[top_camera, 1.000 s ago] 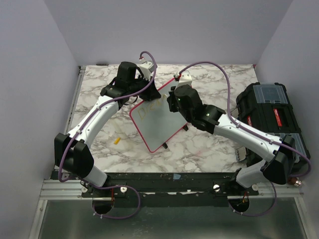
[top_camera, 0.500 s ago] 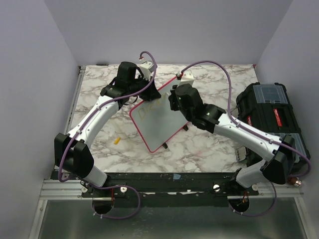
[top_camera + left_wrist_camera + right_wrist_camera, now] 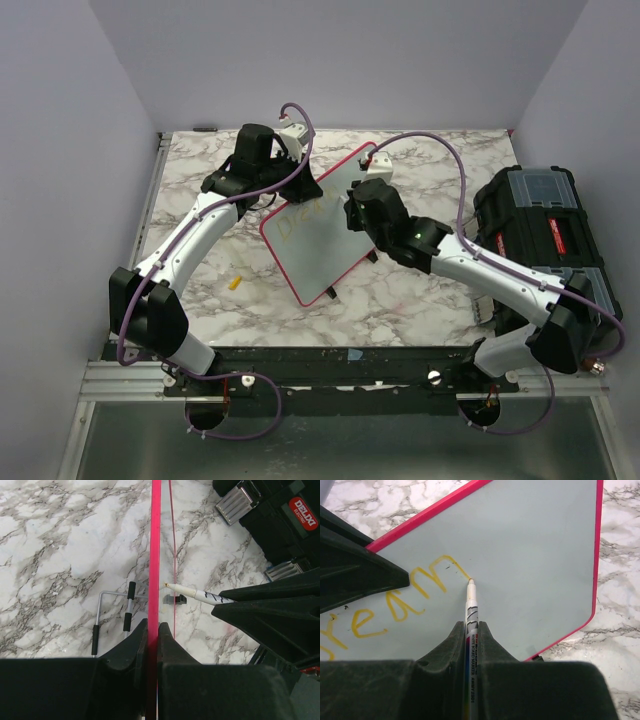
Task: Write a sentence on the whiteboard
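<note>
Two arms reach from the near edge of the marble table toward its middle. Nearest, on the left, a small yellow piece, possibly a pen cap, lies alone on the marble. Beyond it sits the whiteboard, turned corner-on to the arms, its near corner toward the table edge and its white face up. The right gripper is closed on a marker, whose barrel runs out between the fingers and whose tip touches the board. Farther back, the left gripper is clamped on the board's red rim at the far left edge, steadying it; a wire stand with black sleeves shows on the marble behind the rim. The sentence so far reads as yellow letters "Dream", its first letter cut off by the left edge of the right wrist view, and the tip rests at the foot of the last stroke of the "m". Judged step: the first word is under way and most of the board is blank. The next move calls for a short lift and a shift right to start the following letter, with light, even tip pressure and the left clamp unmoved. At the right edge a black toolbox stands with its lid latched; its contents cannot be seen.
</note>
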You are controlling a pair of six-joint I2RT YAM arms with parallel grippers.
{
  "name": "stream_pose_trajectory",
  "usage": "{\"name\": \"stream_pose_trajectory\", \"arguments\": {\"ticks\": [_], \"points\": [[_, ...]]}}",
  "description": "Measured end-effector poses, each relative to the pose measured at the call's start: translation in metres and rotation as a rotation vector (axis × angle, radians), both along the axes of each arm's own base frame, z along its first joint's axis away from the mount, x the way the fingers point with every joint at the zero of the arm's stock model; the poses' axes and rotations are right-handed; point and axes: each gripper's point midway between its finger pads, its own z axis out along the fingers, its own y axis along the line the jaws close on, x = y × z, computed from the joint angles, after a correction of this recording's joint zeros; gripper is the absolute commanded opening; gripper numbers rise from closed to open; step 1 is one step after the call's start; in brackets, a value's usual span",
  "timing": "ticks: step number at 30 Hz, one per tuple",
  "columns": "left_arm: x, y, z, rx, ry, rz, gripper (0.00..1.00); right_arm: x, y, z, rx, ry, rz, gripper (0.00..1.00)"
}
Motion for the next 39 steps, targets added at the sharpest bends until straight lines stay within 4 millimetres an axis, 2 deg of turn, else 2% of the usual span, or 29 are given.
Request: {"name": "stream_pose_trajectory", "arguments": {"ticks": [10, 18, 21, 29, 39], "points": [[-0.002, -0.002, 0.001, -0.003, 0.0, -0.004, 0.0, -0.003, -0.003, 0.006, 0.01, -0.002, 0.002, 0.01], [-0.002, -0.001, 0.001, 0.006, -0.006, 0.001, 0.0, -0.013, -0.014, 0.037, 0.068, -0.047, 0.008, 0.01], [-0.001, 0.0, 0.0, 0.015, -0.01, 0.006, 0.0, -0.015, -0.016, 0.043, 0.08, -0.056, 0.011, 0.01], [-0.001, -0.001, 0.0, 0.019, -0.015, 0.004, 0.0, -0.02, -0.016, 0.024, 0.053, -0.026, 0.032, 0.01], [0.001, -0.001, -0.002, 0.02, -0.018, 0.003, 0.0, -0.021, -0.018, 0.023, 0.048, -0.028, 0.035, 0.01]]}}
